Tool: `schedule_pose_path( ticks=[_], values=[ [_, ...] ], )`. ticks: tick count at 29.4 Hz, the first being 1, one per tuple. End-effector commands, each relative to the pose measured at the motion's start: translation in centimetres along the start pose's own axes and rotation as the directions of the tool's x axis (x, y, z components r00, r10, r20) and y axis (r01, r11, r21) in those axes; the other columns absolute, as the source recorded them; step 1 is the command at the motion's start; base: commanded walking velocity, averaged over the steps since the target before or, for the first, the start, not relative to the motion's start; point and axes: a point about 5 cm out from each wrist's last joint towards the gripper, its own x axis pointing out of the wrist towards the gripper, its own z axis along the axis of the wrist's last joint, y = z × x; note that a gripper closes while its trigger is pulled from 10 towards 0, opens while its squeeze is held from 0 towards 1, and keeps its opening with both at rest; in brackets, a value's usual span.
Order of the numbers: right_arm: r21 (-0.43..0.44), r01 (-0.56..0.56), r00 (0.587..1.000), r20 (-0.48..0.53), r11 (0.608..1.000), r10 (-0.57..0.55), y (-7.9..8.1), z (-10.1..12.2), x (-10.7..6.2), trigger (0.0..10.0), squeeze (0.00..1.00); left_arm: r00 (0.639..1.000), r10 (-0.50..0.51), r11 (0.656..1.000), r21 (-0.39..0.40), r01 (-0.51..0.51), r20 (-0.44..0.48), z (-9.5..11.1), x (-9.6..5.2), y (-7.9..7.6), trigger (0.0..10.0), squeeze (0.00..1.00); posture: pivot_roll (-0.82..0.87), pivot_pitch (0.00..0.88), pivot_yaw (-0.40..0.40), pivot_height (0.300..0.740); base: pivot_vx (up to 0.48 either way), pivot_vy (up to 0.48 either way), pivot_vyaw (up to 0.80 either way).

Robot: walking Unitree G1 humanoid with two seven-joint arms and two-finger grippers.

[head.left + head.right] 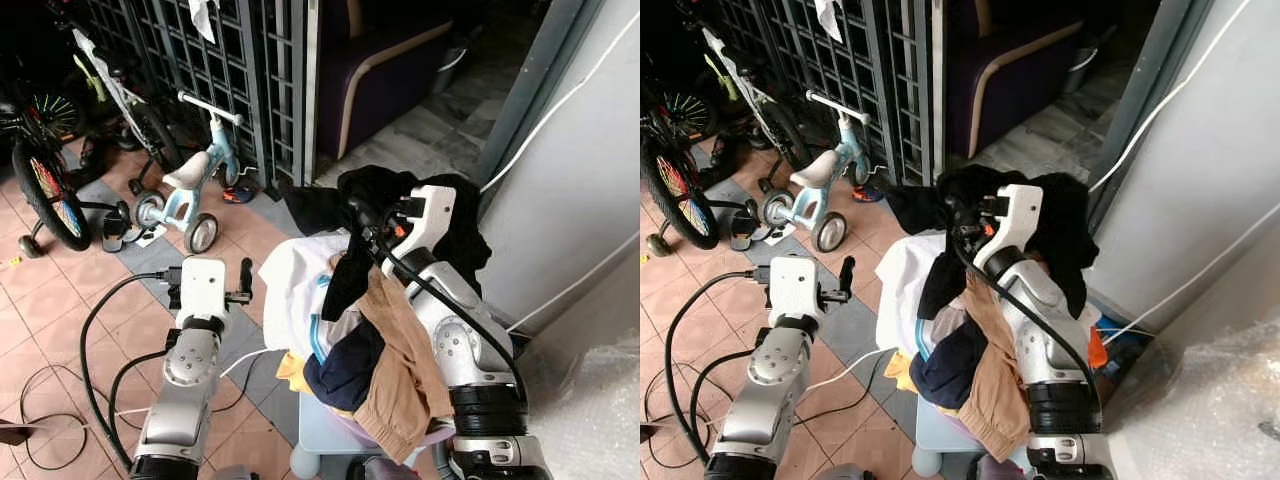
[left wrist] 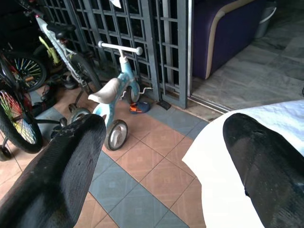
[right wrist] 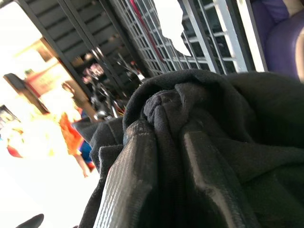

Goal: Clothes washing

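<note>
Far left of frame: a bicycle wheel point(image 1: 45, 190), then a pale blue child's balance bike point(image 1: 190, 190) standing by the dark metal grille point(image 1: 230, 70). Left hand point(image 1: 243, 280), lower left of centre, held over the tiled floor point(image 1: 60, 300), fingers spread wide and empty, just beside the edge of a white garment point(image 1: 295, 290). Centre: a heap of laundry, with white, navy and tan garment point(image 1: 400, 370) pieces, over a pale basket point(image 1: 330, 430) at the bottom centre. Right of centre: right hand point(image 1: 372, 222), closed around a bunched black garment point(image 1: 455, 240), lifted above the heap. Judgement: the cloth is soft, light, limp and not fragile; it will drape and snag neighbours. Gathered folds give the best hold. Its long axis hangs roughly downward from the grip.
</note>
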Motion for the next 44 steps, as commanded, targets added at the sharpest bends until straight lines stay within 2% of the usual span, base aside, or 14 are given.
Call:
schedule_pose_path(
  ticks=[1,5,10,13,15,16,22,30,33,36,37,39,40,44],
  values=[
    [0.028,-0.082,0.994,0.068,0.996,0.08,1.1,1.8,0.1,0.0,0.0,1.0,-0.014,1.0,0.007,0.014,-0.015,-0.1,0.2,-0.1,10.0,0.0,-0.05,0.0,0.006,0.74,0.0,0.0,0.0],
    [0.075,-0.121,0.983,0.15,0.99,0.109,1.4,3.9,0.3,0.0,0.0,1.0,-0.022,1.0,0.016,0.022,-0.009,-0.1,0.4,-0.2,10.0,0.0,-0.05,0.0,0.011,0.74,0.0,0.0,0.0],
    [0.023,-0.07,0.975,0.211,0.997,0.063,0.8,5.8,1.1,0.0,0.0,1.0,-0.005,1.0,0.029,0.005,-0.004,-0.2,0.8,0.0,10.0,0.0,-0.05,0.0,0.016,0.74,0.0,0.0,0.0],
    [-0.058,-0.03,0.978,0.204,0.998,0.042,0.4,6.1,1.2,0.0,0.0,1.0,0.012,0.999,0.031,-0.012,-0.003,-0.2,1.0,0.1,10.0,0.0,-0.05,0.0,0.017,0.74,0.0,0.0,0.0],
    [-0.335,0.092,0.989,0.143,0.938,-0.046,-0.7,5.3,1.1,0.0,0.0,0.999,0.045,0.998,0.046,-0.046,0.014,0.1,1.6,0.1,10.0,0.0,-0.05,0.0,0.018,0.74,0.0,0.0,0.0],
    [-0.373,0.137,0.986,0.141,0.918,-0.09,-1.2,4.9,0.8,0.0,0.0,0.999,0.049,0.998,0.048,-0.05,0.021,0.2,1.7,0.1,10.0,0.0,-0.05,0.0,0.017,0.74,0.0,0.0,0.0],
    [-0.387,0.287,0.957,0.146,0.876,-0.25,-2.9,3.0,-0.8,0.0,0.0,0.998,0.057,0.997,0.054,-0.058,0.031,0.5,1.8,0.1,10.0,0.0,-0.04,0.0,0.026,0.74,0.0,0.0,0.0],
    [-0.409,0.297,0.955,0.154,0.863,-0.255,-2.5,1.7,-1.0,0.0,0.0,0.999,0.049,0.998,0.047,-0.05,0.009,0.2,1.8,0.0,10.0,0.0,-0.05,0.0,0.034,0.74,-0.091,0.0,0.0],
    [-0.416,0.285,0.958,0.148,0.863,-0.245,-2.1,1.6,-1.0,1.4,0.0,0.999,0.039,0.999,0.034,-0.039,-0.003,0.1,1.7,-0.3,10.0,0.0,-0.05,0.0,0.026,0.74,-0.283,0.0,0.0],
    [-0.418,0.282,0.959,0.148,0.863,-0.242,-2.0,1.6,-1.1,1.8,0.0,0.999,0.035,0.999,0.025,-0.034,-0.01,0.1,1.5,-0.4,10.0,0.0,-0.05,0.0,0.022,0.74,-0.33,0.0,0.0],
    [-0.421,0.281,0.959,0.147,0.862,-0.241,-2.0,1.6,-1.1,3.9,0.0,0.999,0.035,0.999,0.021,-0.035,-0.012,0.1,1.5,-0.4,10.0,0.0,-0.05,0.0,0.018,0.74,-0.33,0.0,0.0],
    [-0.426,0.279,0.96,0.144,0.861,-0.24,-2.1,1.5,-1.1,3.9,0.0,0.999,0.036,0.999,0.017,-0.036,-0.014,0.0,1.4,-0.4,10.0,0.0,-0.05,0.0,0.017,0.74,-0.33,0.0,0.0],
    [-0.431,0.268,0.963,0.133,0.861,-0.234,-2.1,1.4,-1.0,10.0,0.0,0.999,0.038,0.999,0.014,-0.038,-0.016,0.0,1.3,-0.4,10.0,0.0,-0.05,0.0,0.014,0.74,-0.315,0.0,0.0],
    [-0.444,0.25,0.968,0.116,0.86,-0.222,-1.9,1.2,-0.8,10.0,0.0,0.999,0.041,0.999,0.009,-0.04,-0.02,0.0,1.2,-0.4,10.0,0.0,-0.05,0.0,0.014,0.74,-0.308,0.0,0.0]
  ],
)
